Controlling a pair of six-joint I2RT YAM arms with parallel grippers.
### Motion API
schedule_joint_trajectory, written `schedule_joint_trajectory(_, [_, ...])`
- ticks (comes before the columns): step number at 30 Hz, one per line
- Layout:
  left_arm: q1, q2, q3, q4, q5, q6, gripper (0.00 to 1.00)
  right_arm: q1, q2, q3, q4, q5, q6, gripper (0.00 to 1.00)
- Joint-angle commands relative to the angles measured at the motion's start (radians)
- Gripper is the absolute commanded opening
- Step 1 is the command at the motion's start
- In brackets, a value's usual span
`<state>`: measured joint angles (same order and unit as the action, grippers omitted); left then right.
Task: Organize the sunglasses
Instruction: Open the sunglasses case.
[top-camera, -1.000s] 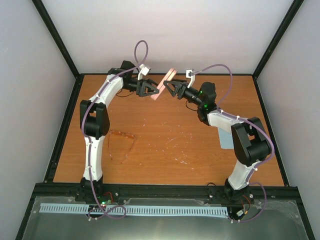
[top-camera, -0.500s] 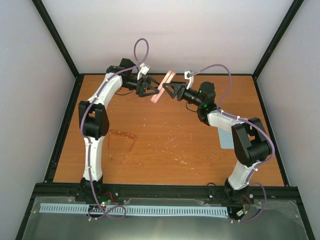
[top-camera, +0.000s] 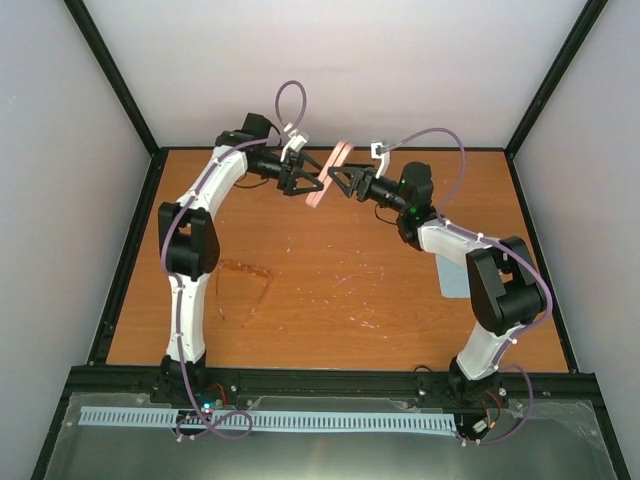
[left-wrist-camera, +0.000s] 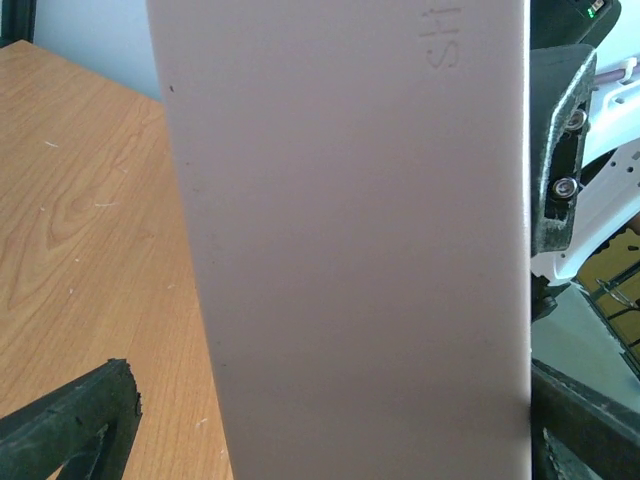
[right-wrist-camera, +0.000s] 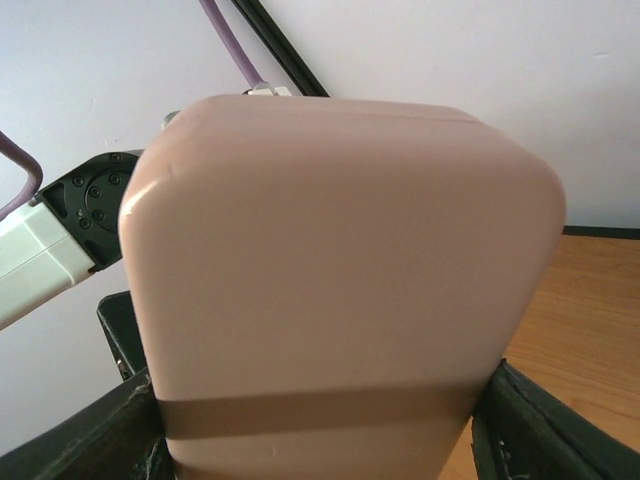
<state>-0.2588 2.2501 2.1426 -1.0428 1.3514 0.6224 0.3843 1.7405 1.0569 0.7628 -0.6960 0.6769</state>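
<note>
Right gripper (top-camera: 338, 180): jaws clamped on the pink case (top-camera: 330, 168), held in the air above the far surface (top-camera: 400, 290). Left gripper (top-camera: 312, 185): jaws wide, straddling the case (one finger clearly apart). Sunglasses (top-camera: 245, 268) lie on the surface, near left, well apart from both.

We see pale walls (top-camera: 350, 60) on three sides — black posts (top-camera: 112, 75) in the corners, a wooden table (top-camera: 330, 235) below.
</note>
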Motion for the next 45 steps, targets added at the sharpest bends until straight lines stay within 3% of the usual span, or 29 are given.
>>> schedule_joint_trajectory(1, [0.017,-0.020,0.013,0.079,-0.047,-0.026,1.00,0.008,-0.086,-0.009,0.010,-0.075,-0.018,0.26])
schedule_joint_trajectory(3, [0.030,-0.020,0.010,0.090,-0.058,-0.024,1.00,0.008,-0.103,-0.017,-0.013,-0.079,-0.032,0.19])
schedule_joint_trajectory(13, [0.064,-0.008,0.013,0.059,-0.096,0.046,1.00,0.008,-0.166,-0.064,-0.064,-0.082,-0.049,0.17])
schedule_joint_trajectory(22, [0.063,-0.040,0.018,0.030,0.040,0.015,1.00,0.008,-0.153,-0.078,-0.020,0.062,-0.073,0.16])
schedule_joint_trajectory(32, [0.073,-0.083,-0.090,0.088,-0.121,0.044,1.00,0.008,-0.149,-0.081,-0.003,0.021,-0.023,0.16])
schedule_joint_trajectory(45, [0.109,-0.071,-0.070,0.128,-0.085,0.013,1.00,0.008,-0.155,-0.103,0.008,0.047,-0.023,0.16])
